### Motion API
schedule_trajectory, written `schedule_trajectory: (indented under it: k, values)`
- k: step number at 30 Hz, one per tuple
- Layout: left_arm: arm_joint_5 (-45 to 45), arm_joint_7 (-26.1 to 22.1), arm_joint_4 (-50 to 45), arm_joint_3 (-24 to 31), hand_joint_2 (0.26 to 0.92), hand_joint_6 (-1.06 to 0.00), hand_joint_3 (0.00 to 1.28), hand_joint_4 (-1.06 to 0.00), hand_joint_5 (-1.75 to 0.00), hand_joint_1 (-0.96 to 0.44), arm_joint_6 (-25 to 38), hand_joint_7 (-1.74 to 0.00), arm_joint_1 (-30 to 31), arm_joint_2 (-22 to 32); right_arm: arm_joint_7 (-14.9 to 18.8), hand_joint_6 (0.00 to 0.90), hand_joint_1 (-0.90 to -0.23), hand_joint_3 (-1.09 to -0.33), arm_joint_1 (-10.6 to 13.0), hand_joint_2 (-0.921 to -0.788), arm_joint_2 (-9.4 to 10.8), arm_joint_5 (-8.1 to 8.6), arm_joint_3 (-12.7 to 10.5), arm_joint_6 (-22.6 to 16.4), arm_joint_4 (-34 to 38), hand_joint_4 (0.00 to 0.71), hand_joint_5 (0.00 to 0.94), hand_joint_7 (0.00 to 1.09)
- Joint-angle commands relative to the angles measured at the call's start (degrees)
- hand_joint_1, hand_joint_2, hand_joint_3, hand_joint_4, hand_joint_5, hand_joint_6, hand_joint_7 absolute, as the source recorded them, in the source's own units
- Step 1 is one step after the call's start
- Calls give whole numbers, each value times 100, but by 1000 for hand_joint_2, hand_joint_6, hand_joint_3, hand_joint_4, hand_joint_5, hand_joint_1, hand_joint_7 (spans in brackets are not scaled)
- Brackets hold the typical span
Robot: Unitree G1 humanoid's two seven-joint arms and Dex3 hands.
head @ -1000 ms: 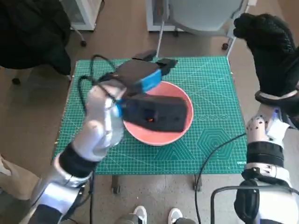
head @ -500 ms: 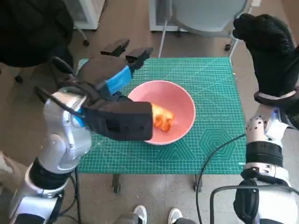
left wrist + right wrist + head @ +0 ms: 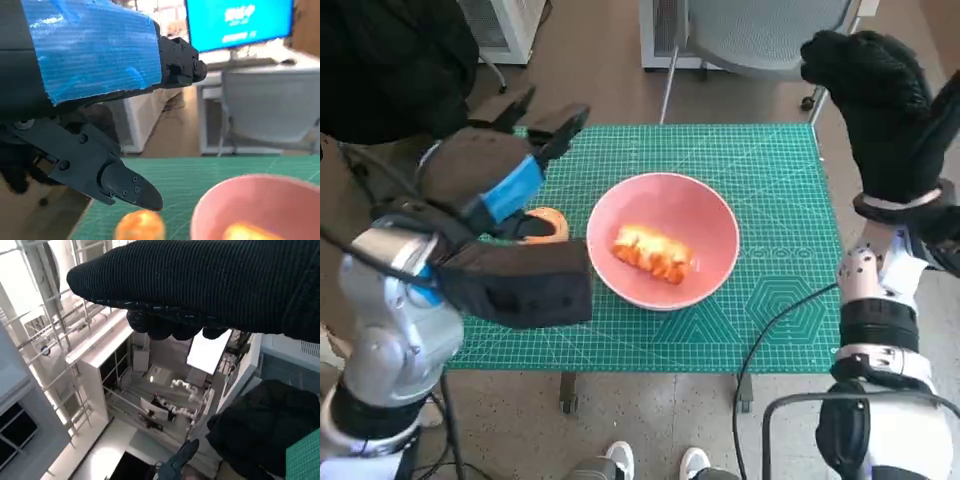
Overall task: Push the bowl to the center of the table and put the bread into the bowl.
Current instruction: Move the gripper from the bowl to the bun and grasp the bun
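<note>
One pink bowl [image 3: 665, 240] stands near the middle of the green cutting mat [image 3: 770, 200] that covers the table, and we count one piece of bread [image 3: 653, 252] lying inside it, golden-orange and elongated, resting on the bowl's floor. A second item, one round orange object [image 3: 542, 224], lies on the mat just beside the bowl, on the robot's left; in the head view the left hand partly covers it, and in the left wrist view it appears as an orange blur near the bowl's rim, so we cannot tell what it is.

Two hands are visible. The left hand [image 3: 505, 215], black with one strip of blue tape across its back, hangs above the mat's left part, clear of the bowl; its fingers [image 3: 127, 186] are spread apart and hold nothing. The right hand [image 3: 880, 105], in the black knitted glove, is raised above the mat's far right corner, well apart from the bowl. Its fingers look curled inward in both the head view and the right wrist view, with nothing seen in them, though the glove hides their exact posture.

Beyond the table we note one grey chair [image 3: 750, 30] on the floor, and one pair of white shoes [image 3: 655, 462] at the table's near edge.
</note>
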Motion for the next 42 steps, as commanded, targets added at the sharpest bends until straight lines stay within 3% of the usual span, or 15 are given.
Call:
schedule_trajectory:
  k: [1, 14, 30, 42]
  values:
    - [122, -217, -51, 33, 730, -225, 0, -11, 0, -419, 133, -21, 35, 45, 79, 296, -769, -750, 4, -921, 70, -10, 3, 28, 134, 227, 3, 0]
    - [239, -419, 181, 39, 712, -228, 0, 1, 1, -381, 416, -10, 95, -32, 162, 297, -774, -752, -50, -921, 33, -14, 5, 76, 180, 231, 3, 0]
    - [225, 8, 915, -145, 706, -237, 0, -11, -4, -243, 358, -7, 127, -226, 237, 296, -775, -743, -48, -921, -35, -14, -23, 141, 208, 232, 2, 0]
    - [341, 164, 2158, -499, 712, -236, 3, -4, 0, -2, 506, -1, -223, -465, 185, 294, -772, -741, -31, -921, -68, -51, -12, 122, 163, 238, 4, 0]
